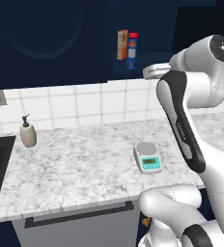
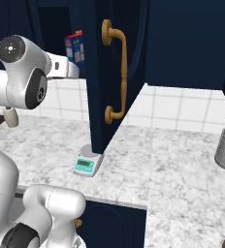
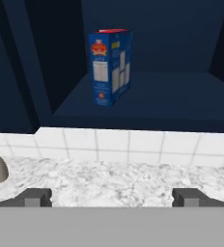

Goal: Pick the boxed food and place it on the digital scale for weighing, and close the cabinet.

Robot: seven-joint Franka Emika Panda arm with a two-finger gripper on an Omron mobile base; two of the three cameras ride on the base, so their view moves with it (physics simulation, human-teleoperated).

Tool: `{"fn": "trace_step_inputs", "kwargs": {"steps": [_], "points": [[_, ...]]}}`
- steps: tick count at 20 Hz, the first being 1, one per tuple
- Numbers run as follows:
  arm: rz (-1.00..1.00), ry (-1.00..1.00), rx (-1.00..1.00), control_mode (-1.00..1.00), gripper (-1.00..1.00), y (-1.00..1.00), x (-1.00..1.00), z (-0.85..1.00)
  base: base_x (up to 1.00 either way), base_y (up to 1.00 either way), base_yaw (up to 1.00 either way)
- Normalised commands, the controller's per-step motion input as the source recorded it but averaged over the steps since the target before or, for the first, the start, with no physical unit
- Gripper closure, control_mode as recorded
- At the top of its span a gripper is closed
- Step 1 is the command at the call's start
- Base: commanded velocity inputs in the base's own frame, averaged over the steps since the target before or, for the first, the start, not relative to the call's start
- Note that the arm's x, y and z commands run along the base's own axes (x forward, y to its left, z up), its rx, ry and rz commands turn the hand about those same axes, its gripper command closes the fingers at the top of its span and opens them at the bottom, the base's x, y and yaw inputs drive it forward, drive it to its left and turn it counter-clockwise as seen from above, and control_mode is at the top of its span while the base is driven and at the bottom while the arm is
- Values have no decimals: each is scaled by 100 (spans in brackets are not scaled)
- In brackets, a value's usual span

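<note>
Up on the cabinet shelf: the boxed food (image 3: 110, 66) is standing upright beside a slimmer orange-tan box (image 1: 122, 44), inside the cabinet (image 3: 152, 103)
Door: an open cabinet door (image 2: 102, 77) with a brass handle (image 2: 115, 72) is hanging out over the counter, so closing is not yet done
Gripper: the gripper (image 3: 112, 197) is facing the shelf, fingers spread wide and holding nothing, likely lining up to reach for the box
Scale: the digital scale (image 1: 147, 157) is sitting bare on the counter (image 1: 75, 164) below, waiting for the box
Aside: a soap dispenser (image 1: 27, 131) is standing well apart to the left
</note>
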Motion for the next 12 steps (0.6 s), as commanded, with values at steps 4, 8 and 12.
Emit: {"fn": "trace_step_inputs", "kwargs": {"steps": [4,8,12], "points": [[0,-7,0,-100,-100,5,17,30,0,0,0],[0,-13,0,-100,-100,11,12,39,0,0,0],[0,-19,0,-100,-100,11,33,32,0,0,0]]}}
